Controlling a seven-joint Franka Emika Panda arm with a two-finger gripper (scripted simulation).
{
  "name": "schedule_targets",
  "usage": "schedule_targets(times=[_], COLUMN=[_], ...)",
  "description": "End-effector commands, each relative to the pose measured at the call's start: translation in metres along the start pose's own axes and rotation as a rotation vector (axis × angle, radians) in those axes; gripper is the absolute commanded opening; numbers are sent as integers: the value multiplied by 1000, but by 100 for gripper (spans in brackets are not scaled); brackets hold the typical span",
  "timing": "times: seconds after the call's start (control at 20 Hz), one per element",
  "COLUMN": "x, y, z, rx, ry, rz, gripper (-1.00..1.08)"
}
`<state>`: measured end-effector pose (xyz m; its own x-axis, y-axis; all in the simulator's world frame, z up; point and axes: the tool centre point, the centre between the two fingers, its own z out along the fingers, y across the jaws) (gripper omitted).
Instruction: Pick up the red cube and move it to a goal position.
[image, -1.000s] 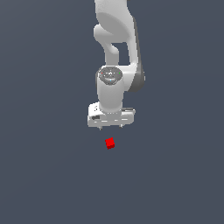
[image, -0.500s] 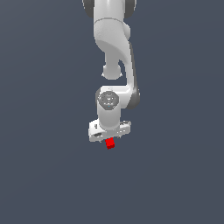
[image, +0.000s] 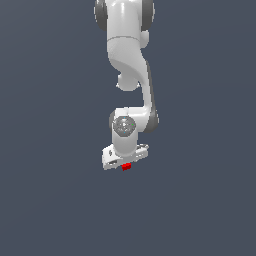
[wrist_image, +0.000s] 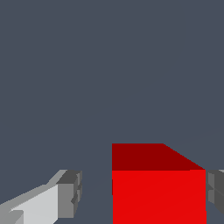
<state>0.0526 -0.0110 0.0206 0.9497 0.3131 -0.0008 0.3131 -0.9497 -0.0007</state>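
The red cube (image: 126, 166) rests on the dark grey floor, and in the exterior view only a sliver of it shows below the white hand. My gripper (image: 124, 161) has come down around it. In the wrist view the red cube (wrist_image: 158, 192) looms large between the two fingers. One grey pad (wrist_image: 70, 192) stands a clear gap away from one side of the cube. The other pad (wrist_image: 215, 191) sits right beside the opposite face. My gripper (wrist_image: 142, 193) is open and holds nothing.
The white arm (image: 131, 75) rises straight up behind the hand to the exterior view's top edge. Plain dark grey floor (image: 55, 200) surrounds the cube on every side, with no other object in view.
The arm has dropped lower and moved over the cube, which stayed put. The cube, earlier in plain view below the hand, is now between the fingers and mostly covered.
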Motion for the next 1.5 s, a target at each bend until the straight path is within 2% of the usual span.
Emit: schedule_targets(times=[0.0, 0.15, 0.2, 0.95, 1.45], x=[1, 2, 2, -1, -24], y=[0, 0, 0, -2, -21], z=[2, 1, 1, 0, -7], rx=[0, -1, -1, -1, -1], ry=[1, 1, 1, 0, 0], rz=[-5, -3, -3, -4, -4], gripper=[100, 100, -100, -100, -100])
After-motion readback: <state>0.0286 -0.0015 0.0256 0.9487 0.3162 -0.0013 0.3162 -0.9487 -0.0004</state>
